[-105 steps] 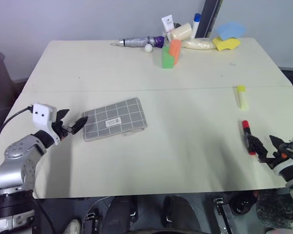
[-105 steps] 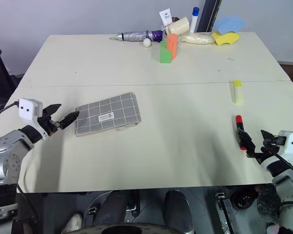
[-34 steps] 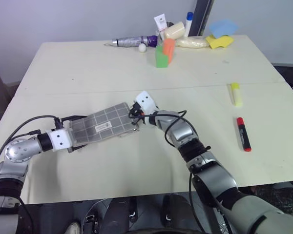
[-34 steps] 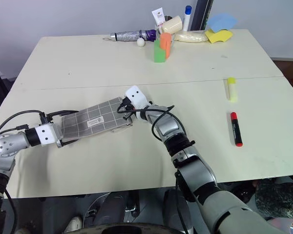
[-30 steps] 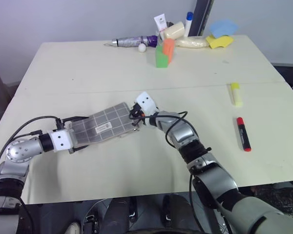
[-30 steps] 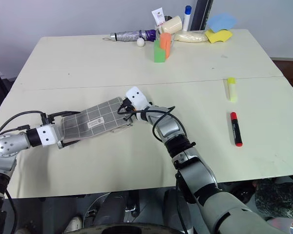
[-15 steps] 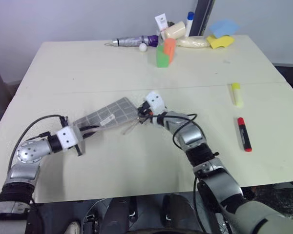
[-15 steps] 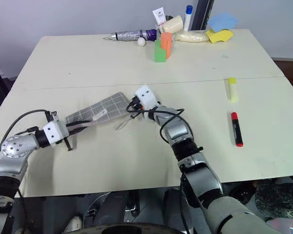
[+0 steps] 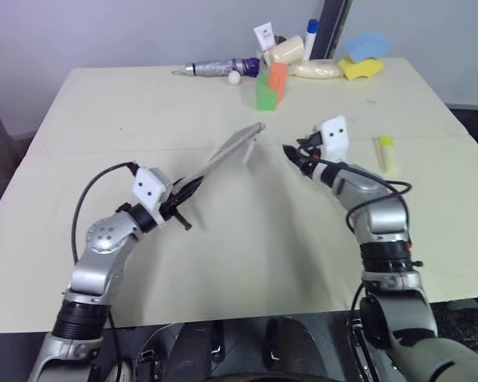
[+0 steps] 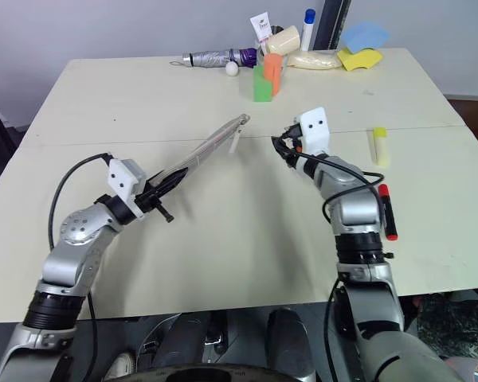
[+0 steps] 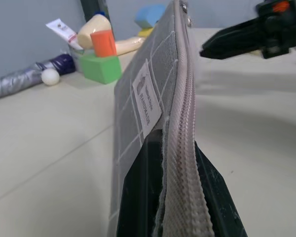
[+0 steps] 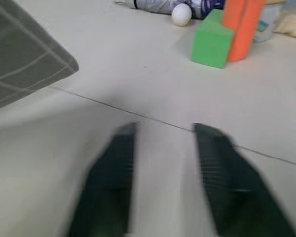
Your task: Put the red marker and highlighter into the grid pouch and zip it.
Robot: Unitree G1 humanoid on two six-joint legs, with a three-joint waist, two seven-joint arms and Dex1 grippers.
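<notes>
The grid pouch (image 9: 223, 155) hangs above the table, turned on edge and slanting up towards the far side. My left gripper (image 9: 178, 199) is shut on its near end. The left wrist view looks along the zipper edge and white label (image 11: 147, 101), with the black fingers (image 11: 138, 197) clamped on either side. My right gripper (image 10: 283, 147) is open and empty, just right of the pouch's far tip and apart from it. The highlighter (image 10: 378, 146) lies on the table at the right. The red marker (image 10: 387, 208) lies nearer, partly behind my right forearm.
Along the table's far edge lie a folded umbrella (image 9: 219, 68), a white ball (image 9: 234, 77), green (image 9: 264, 94) and orange (image 9: 276, 78) blocks, a cream tube (image 9: 287, 49) and yellow (image 9: 358, 68) and blue (image 9: 366, 44) sponges. A seam crosses the table.
My left gripper has lifted the pouch off the table, turned it on edge and moved right. My right gripper has let go of the pouch's far end, opened and swung away right.
</notes>
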